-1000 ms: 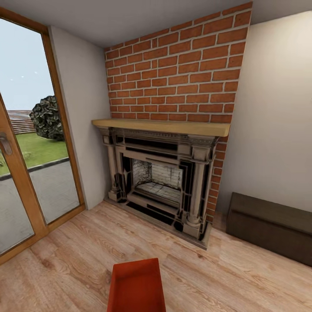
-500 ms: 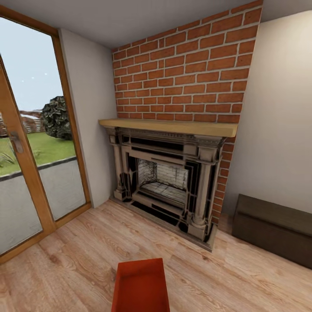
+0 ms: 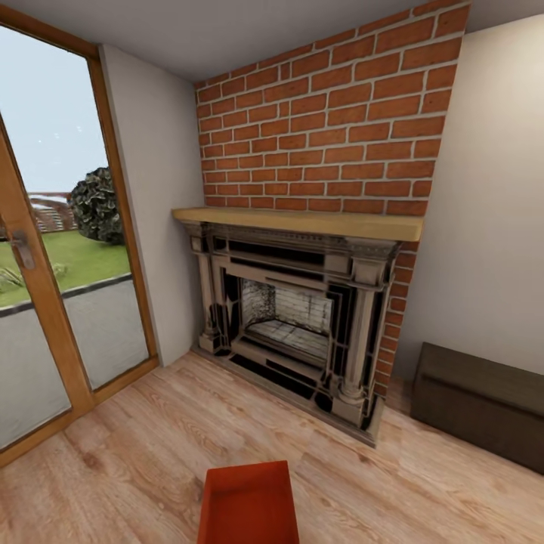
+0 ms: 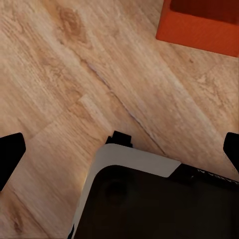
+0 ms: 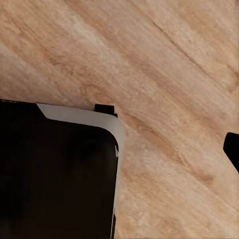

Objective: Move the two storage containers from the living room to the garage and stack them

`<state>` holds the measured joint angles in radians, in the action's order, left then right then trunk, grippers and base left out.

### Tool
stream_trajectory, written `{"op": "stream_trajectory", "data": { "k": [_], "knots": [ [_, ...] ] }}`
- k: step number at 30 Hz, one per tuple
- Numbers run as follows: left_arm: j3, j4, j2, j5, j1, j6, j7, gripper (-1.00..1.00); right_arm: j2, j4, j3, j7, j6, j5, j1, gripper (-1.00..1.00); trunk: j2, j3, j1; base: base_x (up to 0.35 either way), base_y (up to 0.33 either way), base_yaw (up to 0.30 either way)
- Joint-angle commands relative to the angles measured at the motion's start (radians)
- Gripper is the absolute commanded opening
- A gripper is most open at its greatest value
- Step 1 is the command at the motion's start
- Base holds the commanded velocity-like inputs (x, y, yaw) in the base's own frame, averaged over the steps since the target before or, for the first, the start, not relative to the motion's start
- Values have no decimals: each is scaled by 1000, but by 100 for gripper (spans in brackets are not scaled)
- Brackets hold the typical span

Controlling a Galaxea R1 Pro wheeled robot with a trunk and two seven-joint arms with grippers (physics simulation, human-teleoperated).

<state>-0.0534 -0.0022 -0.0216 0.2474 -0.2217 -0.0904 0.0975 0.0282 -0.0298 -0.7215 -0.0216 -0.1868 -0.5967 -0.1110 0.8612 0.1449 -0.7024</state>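
I am looking at 1 storage container (image 3: 249,505) lying on the wood floor (image 3: 136,461) straight ahead, long axis running away from me, nearer my left gripper (image 4: 119,149), whose fingers are spread wide and holding nothing.

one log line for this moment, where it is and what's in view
room: living room | ahead: brick fireplace | storage container on wood floor | left gripper open, empty | stack: not started

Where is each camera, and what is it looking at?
Head view: up on the head, facing the brick fireplace; a storage container on the wood floor.
Left wrist view: on the left arm, looking down; black fingertips, robot base.
Right wrist view: looking down at floor; base.
Head and left wrist views share the container.
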Motion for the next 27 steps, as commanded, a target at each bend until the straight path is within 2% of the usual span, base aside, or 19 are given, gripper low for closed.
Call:
{"op": "stream_trajectory", "data": {
  "k": [1, 7, 15, 27],
  "knots": [
    [-5, 1, 0, 1, -1, -3, 1, 100, -1, -2, -8, -1, -4, -5, -1, 100, 1, 1, -1, 300, 111, 0],
    [-5, 1, 0, 1, -1, -3, 1, 100, -3, -2, -7, -3, -5, -5, -1, 100, 1, 1, -1, 277, 101, 9],
    [-5, 1, 0, 1, -1, -3, 1, 100, -2, -2, -7, -3, -6, -4, -1, 100, 1, 1, -1, 30, 10, 197],
    [-5, 1, 0, 1, -1, -3, 1, 100, 2, -2, -16, -1, -4, -1, -1, 100, 1, 1, -1, 1, 0, 16]
  ]
}}
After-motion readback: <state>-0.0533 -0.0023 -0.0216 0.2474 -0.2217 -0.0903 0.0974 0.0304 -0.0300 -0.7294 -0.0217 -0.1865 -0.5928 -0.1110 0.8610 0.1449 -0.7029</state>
